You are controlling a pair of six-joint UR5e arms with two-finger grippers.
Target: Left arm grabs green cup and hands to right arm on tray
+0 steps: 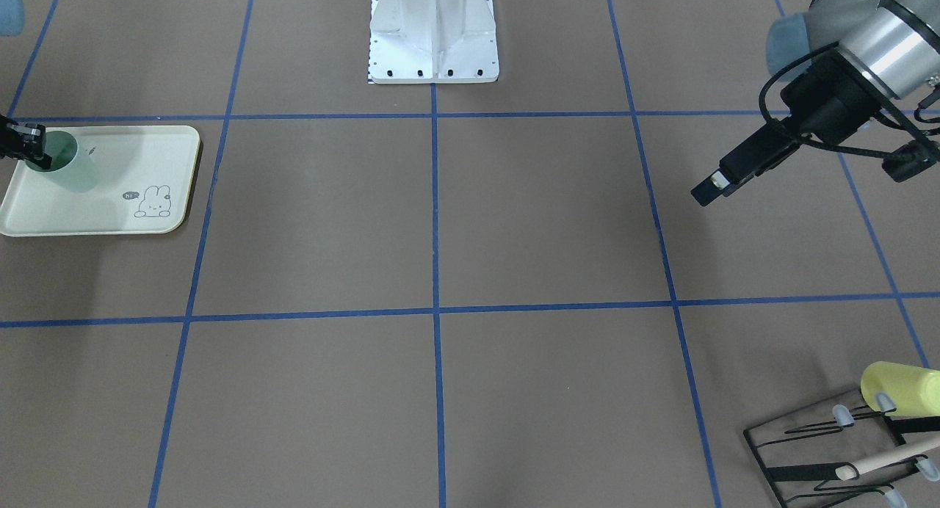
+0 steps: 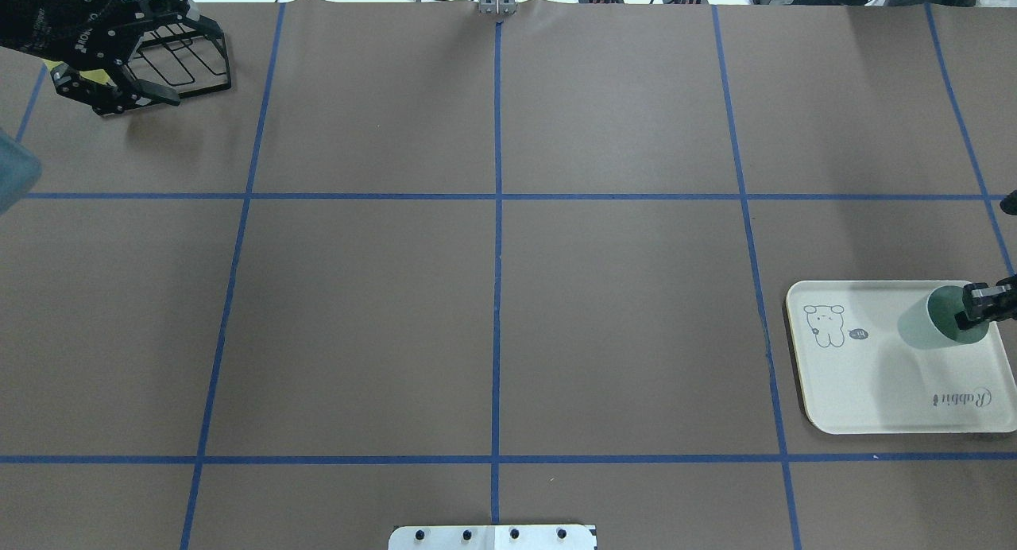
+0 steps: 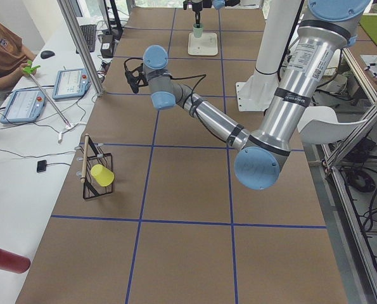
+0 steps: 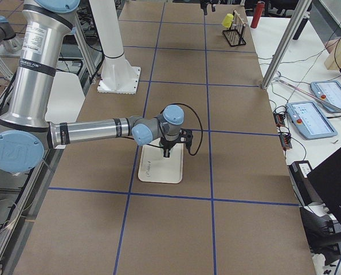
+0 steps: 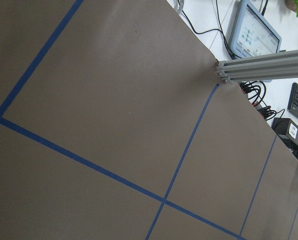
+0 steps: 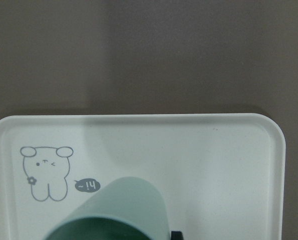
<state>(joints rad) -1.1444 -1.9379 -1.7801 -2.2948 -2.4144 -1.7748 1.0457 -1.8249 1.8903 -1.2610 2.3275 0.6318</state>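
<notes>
The pale green cup [image 1: 73, 167] is upright over the cream rabbit tray [image 1: 147, 155] at the table's right end, and it also shows in the overhead view [image 2: 926, 327] and close in the right wrist view [image 6: 118, 210]. My right gripper [image 2: 979, 310] is shut on the cup's rim, one finger inside and one outside. I cannot tell whether the cup's base touches the tray [image 2: 874, 407]. My left gripper [image 1: 706, 192] is open and empty, held above the table at the far left, near the wire rack [image 2: 187, 57]. The left wrist view shows bare table and, past its edge, the aluminium post and a tablet.
A black wire rack [image 1: 822, 449] at the far left corner holds a yellow cup [image 1: 899, 389] and a wooden stick [image 1: 888, 456]. The white robot base [image 1: 433, 34] stands at the near middle edge. An aluminium post [image 3: 80, 44] and tablets stand past the far edge.
</notes>
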